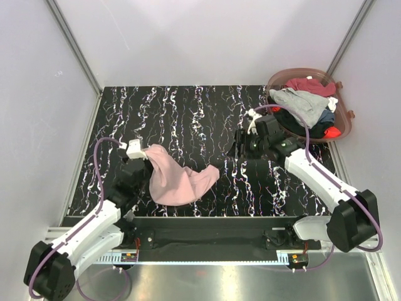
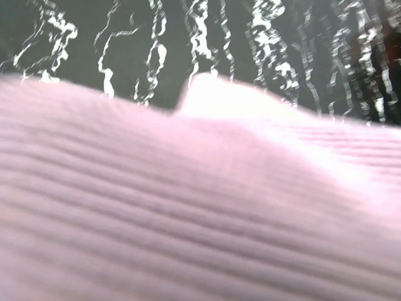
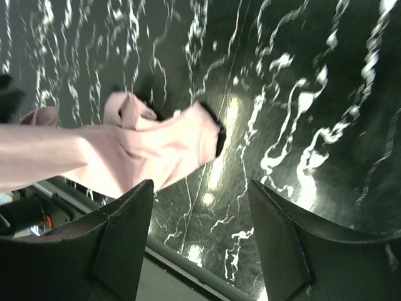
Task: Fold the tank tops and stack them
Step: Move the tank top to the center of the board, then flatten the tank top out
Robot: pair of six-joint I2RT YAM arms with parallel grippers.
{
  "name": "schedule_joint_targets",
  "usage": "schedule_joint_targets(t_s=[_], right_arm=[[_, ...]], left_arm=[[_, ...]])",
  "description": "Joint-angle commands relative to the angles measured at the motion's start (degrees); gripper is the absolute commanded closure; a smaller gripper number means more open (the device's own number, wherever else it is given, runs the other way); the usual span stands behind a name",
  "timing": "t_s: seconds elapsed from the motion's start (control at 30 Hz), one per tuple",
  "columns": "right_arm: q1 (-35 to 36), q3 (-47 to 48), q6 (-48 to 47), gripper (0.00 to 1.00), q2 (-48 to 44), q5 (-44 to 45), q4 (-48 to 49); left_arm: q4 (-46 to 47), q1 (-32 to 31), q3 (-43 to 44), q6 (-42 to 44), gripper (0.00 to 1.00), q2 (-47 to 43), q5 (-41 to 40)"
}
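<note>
The pink tank top (image 1: pixel 180 180) lies crumpled on the black table (image 1: pixel 188 113) w/ white veins, in the lower left-centre of the top view, near the front edge. One corner of it is pulled up toward the upper left, to the left gripper (image 1: pixel 143 153). In the left wrist view the ribbed pink cloth fills about the lower two-thirds of the frame, very close and blurred, so the fingers themselves are not visible. The jaws of this gripper stand wide apart. The cloth lies against it, but if it is really caught I cannot tell.

The right gripper (image 3: pixel 200 188) is right of centre in the top view, over bare table and apart from the pink top. Its two dark fingers (image 3: pixel 122 241) are spread, w/ nothing between them. The right wrist view shows the far end of the pink top at centre left, flat on the table.

The other tank tops are in the round brownish basket (image 1: pixel 280 74) at the upper right corner of the table: a grey one (image 1: pixel 301 103) on top, a maroon one (image 1: pixel 311 84) behind it, and black (image 1: pixel 318 130) and red (image 1: pixel 335 132) ones at the lower right side, all in a loose heap.
</note>
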Motion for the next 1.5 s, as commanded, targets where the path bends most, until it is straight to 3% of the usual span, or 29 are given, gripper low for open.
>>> schedule_joint_targets(t_s=[0.0, 0.17, 0.47, 0.77, 0.87, 0.93, 1.0, 1.13, 1.27, 1.47], right_arm=[[1.84, -2.73, 2.39, 0.3, -2.99, -3.18, 8.7], [5.26, -4.07, 2.57, 0.31, 3.59, -1.78, 11.42], [11.42, 4.36, 1.78, 0.39, 22.04, 7.1, 9.67], [14.06, 9.37, 1.69, 0.44, 31.55, 12.64, 7.3], [14.76, 10.96, 1.34, 0.56, 33.57, 13.08, 5.98], [14.85, 11.75, 0.9, 0.85, 34.02, 13.08, 5.45], [14.85, 12.36, 0.9, 1.0, 33.32, 16.73, 4.57], [13.54, 17.53, -0.59, 1.0, 29.81, 25.02, -1.04], [6.69, 31.56, -1.48, 1.0, 25.16, 27.32, -11.22], [-1.23, 47.83, -2.09, 1.0, 16.1, 30.92, -13.89]], left_arm=[[1.39, -0.22, 4.22, -1.35, 0.01, 0.76, -2.54], [-0.28, -0.22, 4.13, -1.17, 0.01, -1.08, -4.73], [-0.72, -0.22, 3.34, -1.08, 0.01, -3.8, -5.18], [-0.46, -0.22, 3.43, -1.0, 0.01, -4.15, -4.12], [-0.46, -0.22, 3.51, -0.82, 0.01, -4.33, -3.95], [-0.63, -0.22, 3.51, -0.82, 0.01, -4.51, -3.77], [-0.72, -0.22, 3.6, -0.82, 0.01, -4.6, -3.51], [-0.46, -0.22, 3.6, -0.38, 0.01, -4.68, -2.81], [-0.63, -0.22, 3.87, -0.21, 0.01, -4.16, -2.45], [-0.99, -0.22, 3.95, -0.29, 0.01, -4.16, -2.45]])
